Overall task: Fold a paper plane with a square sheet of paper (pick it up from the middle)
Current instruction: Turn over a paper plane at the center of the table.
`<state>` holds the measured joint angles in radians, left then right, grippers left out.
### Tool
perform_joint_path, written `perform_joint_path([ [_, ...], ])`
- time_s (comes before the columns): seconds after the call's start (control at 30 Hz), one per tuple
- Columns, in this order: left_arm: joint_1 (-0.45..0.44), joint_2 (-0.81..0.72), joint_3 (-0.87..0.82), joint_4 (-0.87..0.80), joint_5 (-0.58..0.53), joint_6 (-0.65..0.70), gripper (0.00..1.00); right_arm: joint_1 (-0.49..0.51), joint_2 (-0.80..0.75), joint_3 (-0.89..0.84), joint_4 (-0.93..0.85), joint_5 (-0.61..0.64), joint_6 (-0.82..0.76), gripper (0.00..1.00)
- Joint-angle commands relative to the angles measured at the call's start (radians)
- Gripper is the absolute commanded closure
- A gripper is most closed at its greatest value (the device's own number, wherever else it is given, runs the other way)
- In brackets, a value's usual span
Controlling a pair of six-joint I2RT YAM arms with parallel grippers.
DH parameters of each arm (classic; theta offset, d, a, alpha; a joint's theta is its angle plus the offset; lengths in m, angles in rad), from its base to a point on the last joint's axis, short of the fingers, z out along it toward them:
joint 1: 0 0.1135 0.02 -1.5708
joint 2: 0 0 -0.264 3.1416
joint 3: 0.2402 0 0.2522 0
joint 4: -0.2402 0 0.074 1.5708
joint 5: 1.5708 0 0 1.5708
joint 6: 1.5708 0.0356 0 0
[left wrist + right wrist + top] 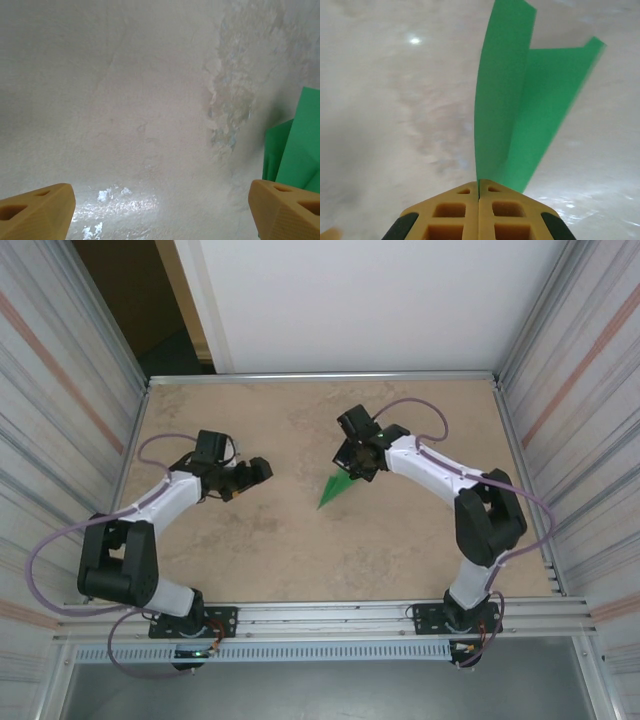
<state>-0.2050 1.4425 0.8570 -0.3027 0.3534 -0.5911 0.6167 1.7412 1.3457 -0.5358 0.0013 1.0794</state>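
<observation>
The bright green paper plane point(333, 490) is a slim, pointed folded shape in the middle of the table, its tip towards the near left. My right gripper point(352, 468) is shut on its middle. In the right wrist view the yellow fingertips point(478, 182) are pressed together on the centre fold, and the two green flaps point(520, 100) spread away from them above the tabletop. My left gripper point(262, 470) hovers to the left of the paper, apart from it. Its fingers point(35, 210) stand wide open with nothing between them, and the green paper point(297, 150) lies beyond the right finger.
The beige, mottled tabletop point(250, 550) is bounded by metal rails and corrugated side walls point(60, 420). A worn, flaky patch point(230, 110) marks the surface ahead of the left gripper. Both arm bases sit at the near rail point(330, 615).
</observation>
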Motion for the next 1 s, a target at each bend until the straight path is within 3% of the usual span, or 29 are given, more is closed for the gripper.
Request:
perform_joint_path([
  [0.0, 0.011, -0.054, -0.039, 0.088, 0.034, -0.063, 0.10, -0.011, -0.024, -0.059, 0.277, -0.204, -0.155, 1.00],
  [0.17, 0.011, -0.090, -0.090, 0.176, 0.054, -0.106, 0.10, -0.016, 0.061, -0.054, 0.394, -0.438, -0.246, 1.00],
  [0.47, 0.001, -0.043, -0.155, 0.327, 0.153, -0.155, 0.11, -0.113, 0.169, -0.229, 0.672, -0.679, -0.247, 1.00],
  [0.7, -0.100, 0.076, -0.107, 0.333, 0.183, -0.124, 0.18, -0.170, 0.181, -0.320, 0.715, -0.706, -0.280, 1.00],
  [0.97, -0.183, 0.213, -0.020, 0.352, 0.205, -0.118, 0.33, -0.215, 0.201, -0.354, 0.693, -0.704, -0.315, 0.98],
])
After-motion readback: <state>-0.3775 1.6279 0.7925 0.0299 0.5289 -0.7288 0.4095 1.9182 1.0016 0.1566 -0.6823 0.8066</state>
